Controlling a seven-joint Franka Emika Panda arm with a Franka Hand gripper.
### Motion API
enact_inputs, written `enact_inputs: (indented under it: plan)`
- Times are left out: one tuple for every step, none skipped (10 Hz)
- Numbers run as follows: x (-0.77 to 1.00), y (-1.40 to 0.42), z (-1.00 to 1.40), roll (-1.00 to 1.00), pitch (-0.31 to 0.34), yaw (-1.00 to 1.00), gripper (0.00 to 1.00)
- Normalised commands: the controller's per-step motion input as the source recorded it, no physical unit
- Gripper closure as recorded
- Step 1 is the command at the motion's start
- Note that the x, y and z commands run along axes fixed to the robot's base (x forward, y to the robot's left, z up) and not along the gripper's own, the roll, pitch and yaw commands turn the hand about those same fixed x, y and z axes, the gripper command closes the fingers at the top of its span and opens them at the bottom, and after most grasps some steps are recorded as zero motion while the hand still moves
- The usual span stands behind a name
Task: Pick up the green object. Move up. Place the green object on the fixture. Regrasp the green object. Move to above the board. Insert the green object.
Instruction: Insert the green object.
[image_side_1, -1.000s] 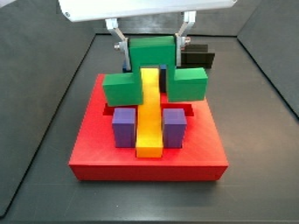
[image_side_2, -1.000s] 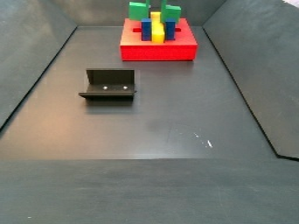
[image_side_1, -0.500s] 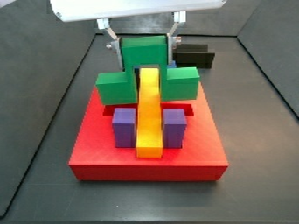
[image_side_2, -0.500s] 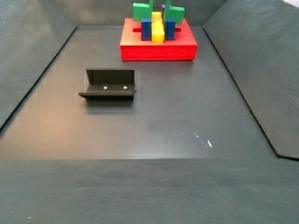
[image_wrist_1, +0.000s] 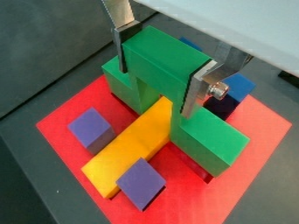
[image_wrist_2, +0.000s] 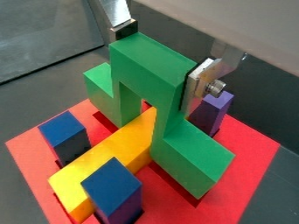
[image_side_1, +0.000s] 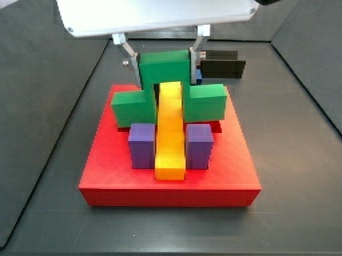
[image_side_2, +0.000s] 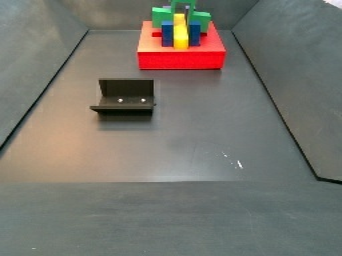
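A dark grey bench (image_side_2: 174, 130) with raised dark walls fills both side views. At its left in a side view stands the fixture (image_side_2: 123, 98), a small black open bracket, alone on the floor and well apart from everything else. Further along, at the far end of the bench, lies the board (image_side_2: 182, 52), a flat red slab; nearer views show it carrying purple posts (image_side_1: 142, 143), blue posts (image_wrist_2: 63, 137) and a long yellow bar (image_side_1: 170, 130) running between them. The green object (image_side_1: 167, 85) is held upright over the middle of the yellow bar, its two legs straddling the bar and hanging just above the board on either side, as both wrist views show (image_wrist_1: 176, 96). The tool (image_side_1: 160, 55) is above the board's middle, its silver fingers (image_wrist_2: 201, 81) clamped on the upper block of the green object, one plate against each side face.
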Motion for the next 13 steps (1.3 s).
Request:
enact_inputs:
  plan:
    - [0.02,-0.06,-0.19,0.0,-0.083,0.01,1.0]
    - [0.0,-0.05,-0.16,0.02,-0.074,0.0,1.0]
    - [0.0,0.0,-0.15,0.16,-0.041,0.0,1.0]
    - [0.14,0.02,-0.15,0.3,0.0,0.0,1.0]
    - [0.1,0.04,-0.14,0.33,0.0,-0.03,1.0]
    - [0.0,0.0,-0.16,0.23,0.0,-0.03,1.0]
    - [0.0,-0.02,-0.19,0.1,-0.031,0.0,1.0]
    - [0.0,-0.03,-0.27,0.05,-0.061,0.0,1.0]
    - [-0.01,-0.03,-0.29,0.01,-0.081,0.0,1.0]
    - [-0.01,-0.03,-0.3,0.01,-0.083,0.0,1.0]
    - [0.0,-0.04,-0.3,0.04,-0.081,0.0,1.0]
    - [0.0,-0.05,-0.28,0.08,-0.077,0.0,1.0]
    - [0.01,-0.03,-0.36,0.1,-0.093,0.0,1.0]
